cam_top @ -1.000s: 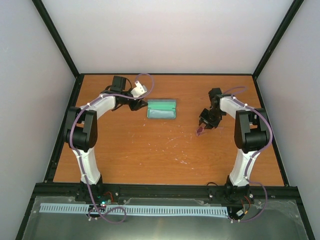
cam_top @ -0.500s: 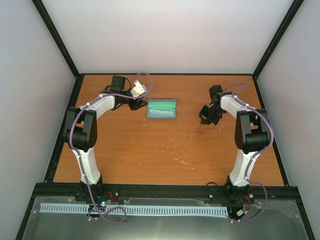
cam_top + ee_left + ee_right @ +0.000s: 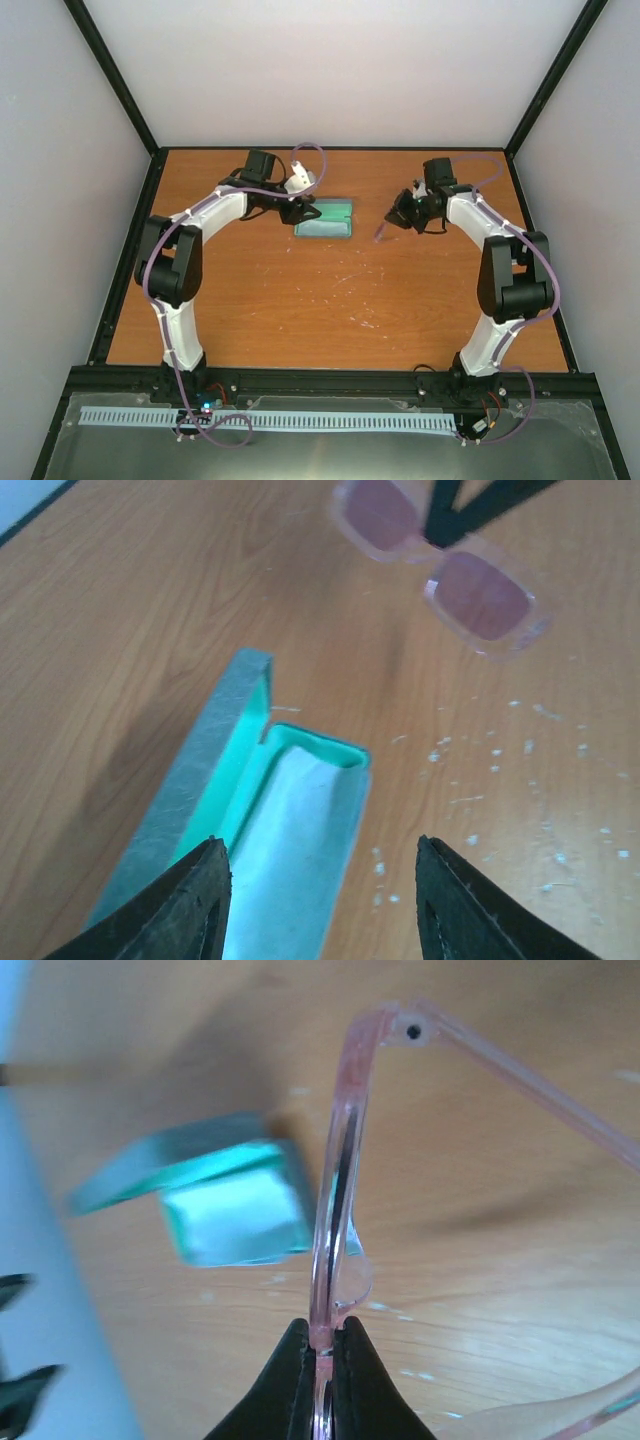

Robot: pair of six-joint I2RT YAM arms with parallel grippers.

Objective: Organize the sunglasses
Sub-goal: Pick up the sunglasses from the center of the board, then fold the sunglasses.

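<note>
The sunglasses [image 3: 335, 1160] have a thin pinkish translucent frame and tinted lenses. My right gripper [image 3: 322, 1335] is shut on the frame at its bridge and holds them above the table, to the right of the case. In the top view the right gripper [image 3: 402, 214] is there, with a slim arm of the sunglasses [image 3: 381, 234] hanging below it. The sunglasses also show in the left wrist view [image 3: 440, 575]. The blue-grey case [image 3: 326, 218] lies open, with teal lining and a pale cloth [image 3: 290, 850] inside. My left gripper [image 3: 320, 845] is open and empty over the case's left end [image 3: 306, 211].
The wooden table [image 3: 300, 300] has white specks near its middle. Black frame rails run along its edges, with pale walls behind. The case also shows in the right wrist view [image 3: 220, 1195], ahead and to the left of the sunglasses.
My right gripper has carried the sunglasses back and to the left, toward the case. My left arm has reached right, to the case's left end.
</note>
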